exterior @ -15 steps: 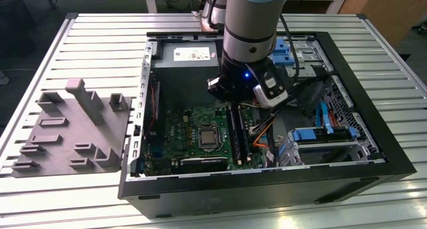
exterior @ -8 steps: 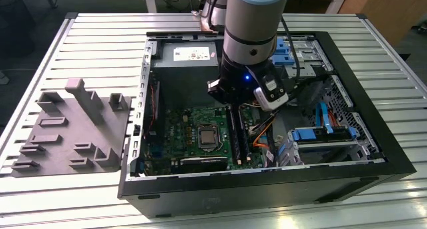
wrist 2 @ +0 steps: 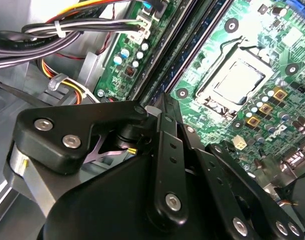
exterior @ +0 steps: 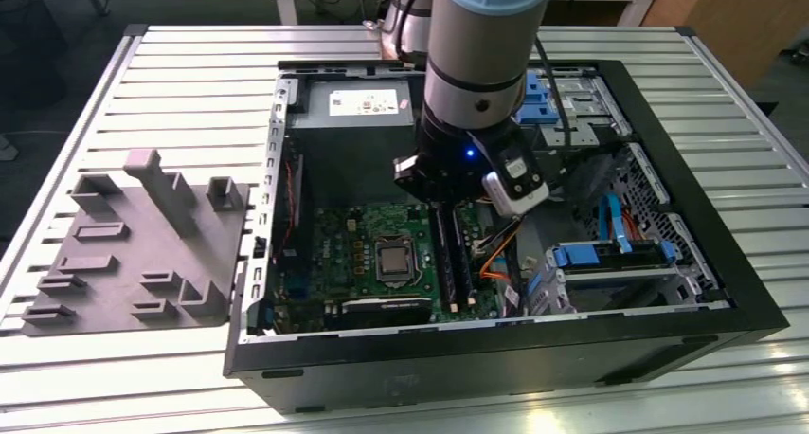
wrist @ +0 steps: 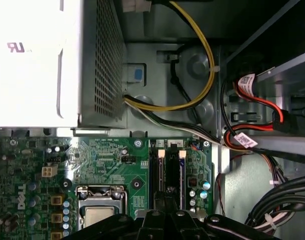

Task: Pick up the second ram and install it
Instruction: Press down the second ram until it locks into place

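Lowered into the open black desktop computer case (exterior: 708, 263), the black linkage gripper (exterior: 445, 205) hangs just over the memory slots of the green motherboard (exterior: 341, 254). Its fingers are shut, but whether they are pinched on anything cannot be told: in both wrist views only its black links and screws show, converging over the slots.

A long dark ram stick (exterior: 450, 254) sits in the slot bank on the exterior view's right side of the board, directly under the gripper; in the first wrist view the slots (wrist: 168, 175) run away from the gripper with pale latches at their far end. Whether this is the second stick, or whether it is fully seated, cannot be told.

Beside the slots lies the metal-lidded square processor socket (exterior: 396, 261). At the far end of the case sits the grey boxed power supply (exterior: 354, 107), with yellow and black cables (wrist: 192, 100) curving from it. Blue-fronted drive bays (exterior: 607, 259) fill the case on the exterior view's right.

Outside the case, on the exterior view's left of the slatted metal table (exterior: 189, 74), rests a grey moulded parts holder (exterior: 139, 244).
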Action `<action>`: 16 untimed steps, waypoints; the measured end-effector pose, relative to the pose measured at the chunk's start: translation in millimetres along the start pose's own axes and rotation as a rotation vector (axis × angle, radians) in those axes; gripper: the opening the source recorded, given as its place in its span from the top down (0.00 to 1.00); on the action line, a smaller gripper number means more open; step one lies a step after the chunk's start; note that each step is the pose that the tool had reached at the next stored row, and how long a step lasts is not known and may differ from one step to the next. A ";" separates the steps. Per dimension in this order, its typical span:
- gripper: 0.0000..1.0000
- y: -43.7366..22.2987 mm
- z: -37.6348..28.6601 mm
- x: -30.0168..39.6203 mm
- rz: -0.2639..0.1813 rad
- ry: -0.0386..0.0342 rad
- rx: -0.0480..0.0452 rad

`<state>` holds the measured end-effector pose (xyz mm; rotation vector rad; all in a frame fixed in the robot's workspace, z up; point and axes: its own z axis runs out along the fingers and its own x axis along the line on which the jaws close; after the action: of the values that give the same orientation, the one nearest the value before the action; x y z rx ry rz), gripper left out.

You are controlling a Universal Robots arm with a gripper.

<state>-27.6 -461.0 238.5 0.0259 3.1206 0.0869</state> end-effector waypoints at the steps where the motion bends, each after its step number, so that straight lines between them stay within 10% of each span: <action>1: 0.89 -0.9 -0.1 0.0 0.000 0.0000 0.0001; 16: 0.89 -10.5 -0.6 -0.2 0.000 0.0000 0.0000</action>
<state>-27.6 -471.5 238.5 0.0259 3.1207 0.0869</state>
